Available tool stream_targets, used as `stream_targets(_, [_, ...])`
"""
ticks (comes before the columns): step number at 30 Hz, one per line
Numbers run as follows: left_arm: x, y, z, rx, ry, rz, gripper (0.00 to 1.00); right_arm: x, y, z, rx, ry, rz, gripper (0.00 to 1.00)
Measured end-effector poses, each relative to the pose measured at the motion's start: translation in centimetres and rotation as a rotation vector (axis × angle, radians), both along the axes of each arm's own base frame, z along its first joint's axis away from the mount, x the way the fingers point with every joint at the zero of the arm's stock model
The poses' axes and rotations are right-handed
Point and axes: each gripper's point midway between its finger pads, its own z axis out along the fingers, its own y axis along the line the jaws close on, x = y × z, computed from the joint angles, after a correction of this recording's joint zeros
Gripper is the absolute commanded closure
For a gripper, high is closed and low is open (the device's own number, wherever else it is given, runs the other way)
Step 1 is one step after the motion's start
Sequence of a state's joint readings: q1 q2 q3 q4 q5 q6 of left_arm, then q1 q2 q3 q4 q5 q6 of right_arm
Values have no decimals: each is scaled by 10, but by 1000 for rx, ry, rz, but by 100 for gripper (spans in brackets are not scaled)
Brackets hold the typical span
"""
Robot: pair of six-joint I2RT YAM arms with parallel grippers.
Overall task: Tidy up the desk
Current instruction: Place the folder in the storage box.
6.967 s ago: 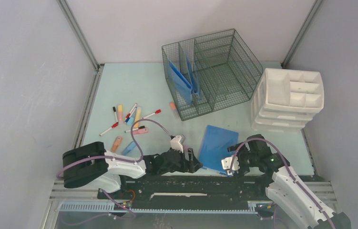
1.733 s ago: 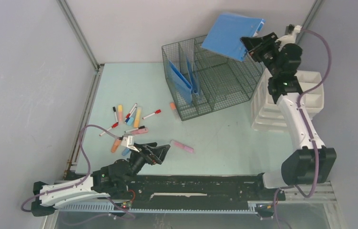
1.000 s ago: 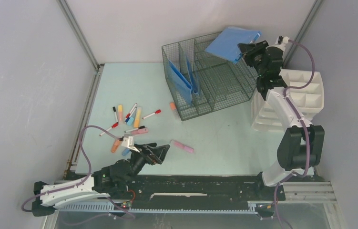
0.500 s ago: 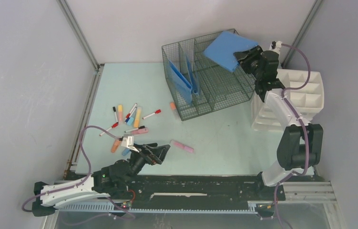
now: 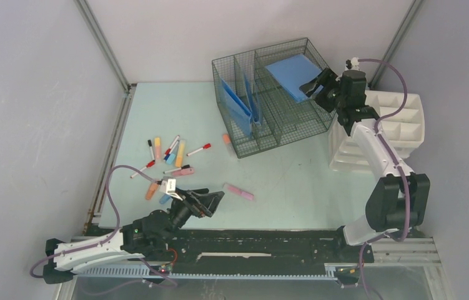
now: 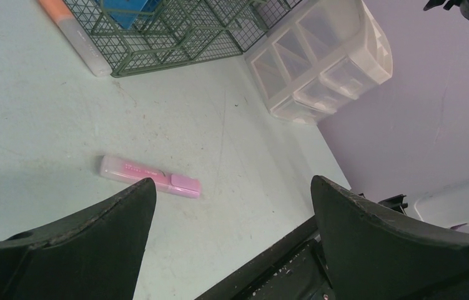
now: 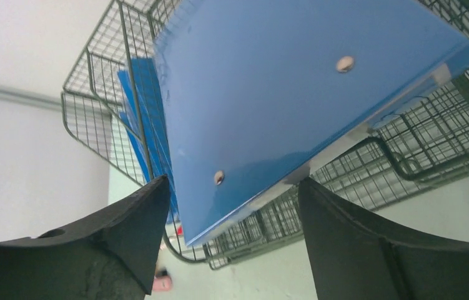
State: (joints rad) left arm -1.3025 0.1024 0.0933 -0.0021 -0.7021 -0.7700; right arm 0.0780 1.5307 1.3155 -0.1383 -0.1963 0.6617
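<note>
Three blue folders [image 5: 289,73] sit in the green wire basket [image 5: 281,128] on the mint-green desk [image 5: 175,106]; its long axis is unclear. Left gripper [image 5: 214,203] and right gripper [image 5: 317,87] both gape.

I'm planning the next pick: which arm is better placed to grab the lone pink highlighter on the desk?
Left. The left gripper hangs with jaws open just short of the pink highlighter, while the right gripper is far off at the wire basket.

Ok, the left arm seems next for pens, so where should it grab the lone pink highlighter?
Probably across the barrel of the pink highlighter near its middle, from straight above. It lies flat on the desk with bare surface along both long sides, so the open left claw can straddle its narrow width once turned crosswise.
</note>
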Motion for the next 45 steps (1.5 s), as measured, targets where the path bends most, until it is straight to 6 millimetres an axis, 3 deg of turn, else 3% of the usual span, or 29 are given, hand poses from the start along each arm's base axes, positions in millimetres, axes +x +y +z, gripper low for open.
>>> stream_targets(9, [-3, -2, 2, -11, -3, -21, 0, -25, 16, 6, -88, 27, 143, 12])
stream_targets(15, [-4, -2, 5, -23, -8, -28, 0, -53, 26, 10, -183, 8, 280, 11])
stream_targets(20, [-4, -2, 4, -11, -13, -31, 0, -105, 48, 44, -287, -149, 540, 1])
stream_targets(26, [-4, -6, -5, 71, -25, -46, 0, -192, 54, 89, -443, -415, 767, 0])
stream_targets(29, [-4, -9, -3, 97, -42, -59, 0, -226, 40, 87, -507, -500, 766, 0])
stream_targets(33, [-5, -15, 6, 119, -67, -85, 0, -253, 15, 71, -592, -524, 706, 0])
stream_targets(39, [0, -23, 18, 128, -82, -105, 0, -255, -7, 39, -579, -454, 640, 6])
stream_targets(45, [3, -27, 5, 182, -63, -112, 0, -233, -39, 18, -519, -327, 512, 13])
